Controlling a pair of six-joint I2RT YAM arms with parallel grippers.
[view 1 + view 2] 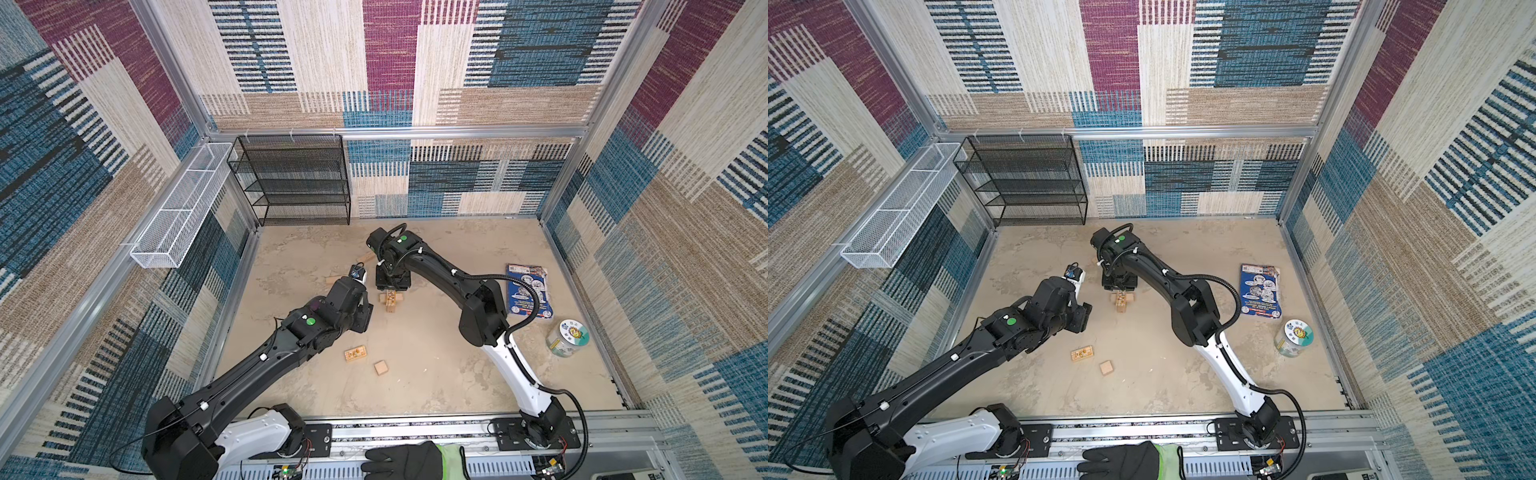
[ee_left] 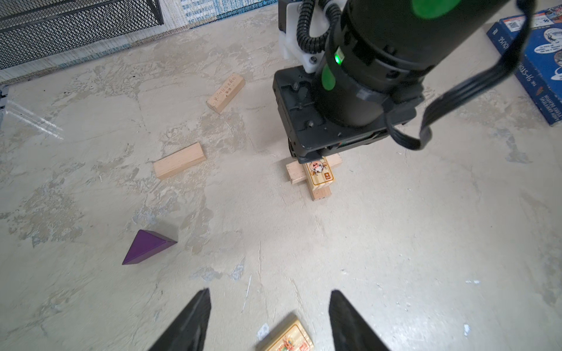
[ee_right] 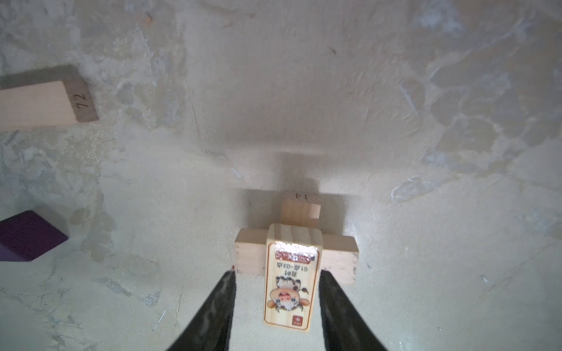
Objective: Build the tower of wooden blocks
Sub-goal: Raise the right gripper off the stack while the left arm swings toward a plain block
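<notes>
At the middle of the mottled tabletop, we see the tower standing three pieces high: a bottom brick flat on the table, a crosswise brick over it, and a cartoon-printed brick on top, running the same way as the lowest. The right claw points down over the stack with its fingers either side of the top piece. Bare table shows between one finger and the wood, so we read the jaws as parted and gripping nothing. The left claw hangs just left of the tower in both top views, its jaws apart and empty, with a second printed brick lying flat on the table close by. Just beside that brick sits the cube. Farther back on the left lie a bare brick and a lettered brick — both flat, apart from each other — and nearer the left claw the purple wedge, all clear of the stack. Well off to the right rest a blue booklet and a clear jar with a green-white lid.
</notes>
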